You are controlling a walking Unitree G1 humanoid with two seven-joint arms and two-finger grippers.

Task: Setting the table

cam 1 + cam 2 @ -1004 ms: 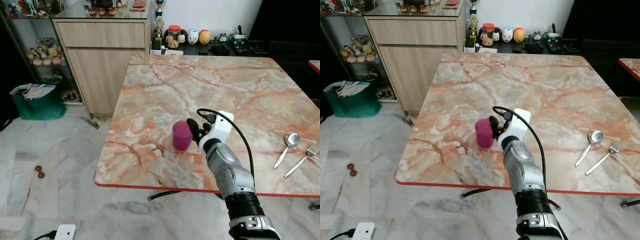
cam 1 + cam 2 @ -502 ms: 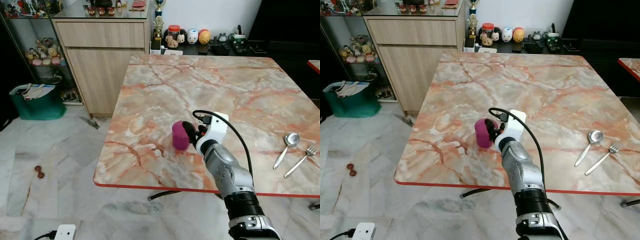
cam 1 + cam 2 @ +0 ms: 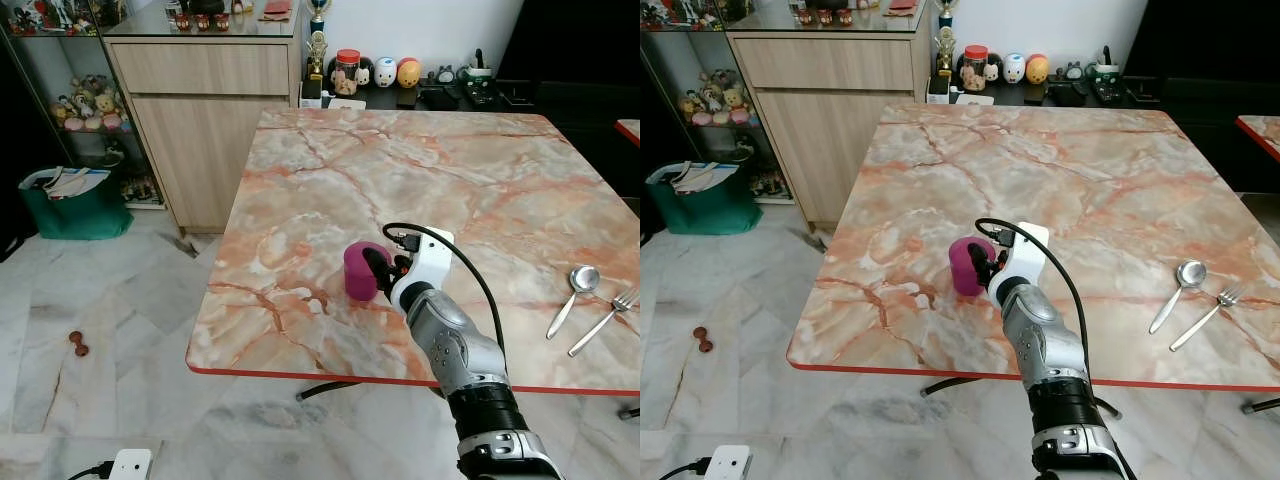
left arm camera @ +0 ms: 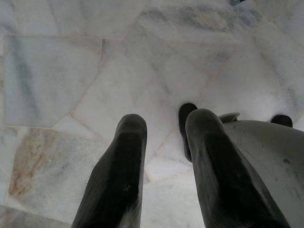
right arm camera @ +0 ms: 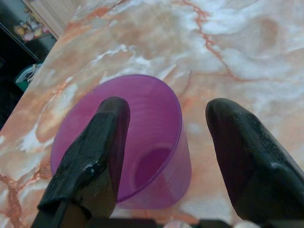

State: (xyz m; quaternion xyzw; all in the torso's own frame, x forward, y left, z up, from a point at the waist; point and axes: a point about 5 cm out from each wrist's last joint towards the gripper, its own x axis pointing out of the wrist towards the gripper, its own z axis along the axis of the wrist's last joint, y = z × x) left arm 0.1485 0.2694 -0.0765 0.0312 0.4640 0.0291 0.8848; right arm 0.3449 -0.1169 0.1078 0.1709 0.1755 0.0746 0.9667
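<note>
Marble tabletop (image 3: 420,170): the purple cup (image 3: 359,270) is positioned near its front edge. Since the earlier frame, the open right hand (image 5: 166,137) has been advanced; one finger is now placed inside the cup's rim.

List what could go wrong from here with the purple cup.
1. The right tool is open, with one finger over the purple cup's mouth and the other outside its wall. Closing on that thin wall alone could squash or tilt the cup.
2. The cup stands near the table's front edge, so a push toward the robot might slide it off onto the floor.
3. The spoon and fork lie to the right; a wide swing could sweep them.
</note>
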